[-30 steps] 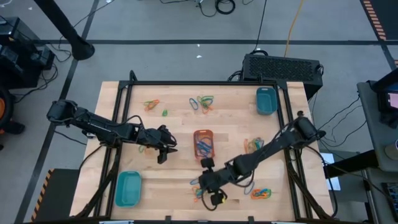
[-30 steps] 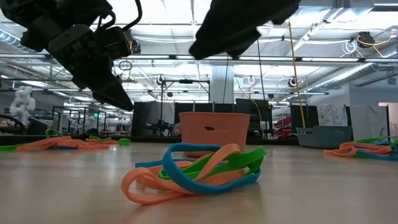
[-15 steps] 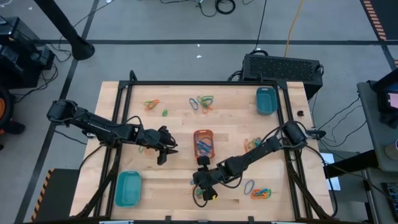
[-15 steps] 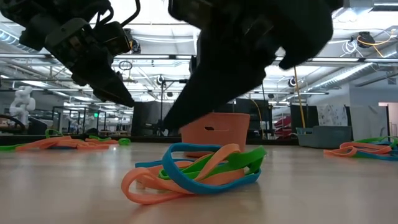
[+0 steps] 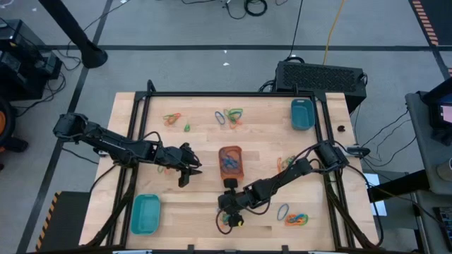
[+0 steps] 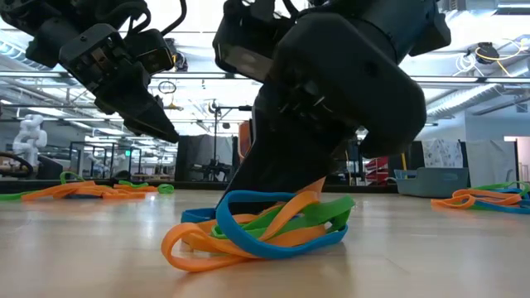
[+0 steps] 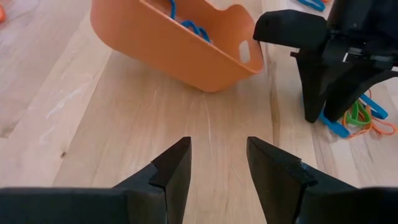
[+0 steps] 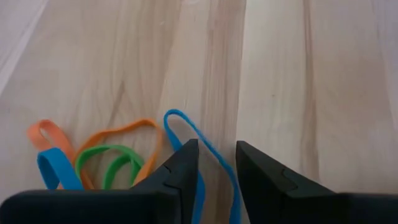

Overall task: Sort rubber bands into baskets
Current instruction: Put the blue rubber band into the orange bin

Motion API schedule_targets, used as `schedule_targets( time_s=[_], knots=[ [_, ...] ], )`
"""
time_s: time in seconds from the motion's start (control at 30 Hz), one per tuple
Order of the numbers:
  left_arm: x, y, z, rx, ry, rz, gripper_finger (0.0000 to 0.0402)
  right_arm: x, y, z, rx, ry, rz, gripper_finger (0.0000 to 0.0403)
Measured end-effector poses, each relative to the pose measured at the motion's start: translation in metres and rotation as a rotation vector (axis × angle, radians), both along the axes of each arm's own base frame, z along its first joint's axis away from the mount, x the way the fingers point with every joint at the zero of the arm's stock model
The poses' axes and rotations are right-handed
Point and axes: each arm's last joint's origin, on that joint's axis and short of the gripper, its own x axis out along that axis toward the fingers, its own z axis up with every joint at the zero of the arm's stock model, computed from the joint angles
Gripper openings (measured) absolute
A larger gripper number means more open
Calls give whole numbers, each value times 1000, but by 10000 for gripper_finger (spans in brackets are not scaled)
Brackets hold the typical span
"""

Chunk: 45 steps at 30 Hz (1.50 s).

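Observation:
A small pile of orange, blue and green rubber bands (image 6: pixel 257 228) lies on the wooden table near its front edge (image 5: pixel 227 219). My right gripper (image 8: pixel 216 149) stands down on this pile, fingers narrowly open, with a strand of a blue band (image 8: pixel 214 155) running between them. In the low view it (image 6: pixel 286 178) rises right behind the pile. The orange basket (image 5: pixel 231 161) at mid-table holds blue bands. My left gripper (image 7: pixel 217 146) is open and empty, above the table just left of the orange basket (image 7: pixel 180 46). My right gripper comes at the pile from above, slanting down, one finger (image 8: pixel 183 168) on each side of the blue band's strand (image 8: pixel 219 163). Whether the fingers touch the band, I cannot tell. The band lies flat on the table.
Teal baskets stand at the far right (image 5: pixel 302 113) and near left (image 5: pixel 145 213). More band piles lie at the far left (image 5: pixel 171 118), far middle (image 5: pixel 229 115), right of the orange basket (image 5: pixel 286 164) and near right (image 5: pixel 296 219). A black frame (image 5: pixel 233 94) borders the table.
My right gripper has gone toward the table's left edge and down onto the pile of bands near the front edge, and now stands behind it in the low view, hiding the orange basket there. The pile has kept its place.

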Motion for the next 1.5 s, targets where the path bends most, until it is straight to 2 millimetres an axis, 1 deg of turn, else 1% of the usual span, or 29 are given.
schedule_targets(
  time_s=[0.13, 0.27, 0.33, 0.43, 0.57, 0.7, 0.83, 0.93, 1.03, 1.13, 1.27, 1.5],
  knots=[
    [0, 0, 0, 0, 0, 0, 162, 0, -1, 1, 3, 1, -2, 74],
    [0, 0, 0, -1, 0, 0, 162, 0, 0, 2, -4, 0, 12, 21],
    [0, 0, 0, -1, 0, 0, 162, 2, 1, 5, -14, -4, 25, 6],
    [0, 0, 0, 0, 0, 0, 162, 5, 4, 10, -13, -20, 30, 6],
    [0, 0, 0, 0, 0, 0, 162, 13, 8, 23, -15, -56, 50, 2],
    [0, 0, 0, 0, 0, 0, 162, 18, 10, 37, -47, -48, 80, 1],
    [0, 0, 0, 1, 0, 0, 162, 19, 11, 55, -134, 23, 72, 1],
    [0, 0, 0, 1, 0, -1, 162, 19, 9, 75, -210, 69, 38, 1],
    [0, 0, 0, 1, 0, -1, 162, 17, 5, 89, -315, 119, -7, 0],
    [0, 0, 0, 1, 0, 0, 162, 13, -3, 96, -419, 174, -52, 0],
    [0, 0, 0, 1, 1, -1, 162, 9, -24, 94, -541, 261, -136, 0],
    [0, 0, 0, 1, 1, -1, 162, 16, -68, 93, -546, 329, -252, 0]
  ],
)
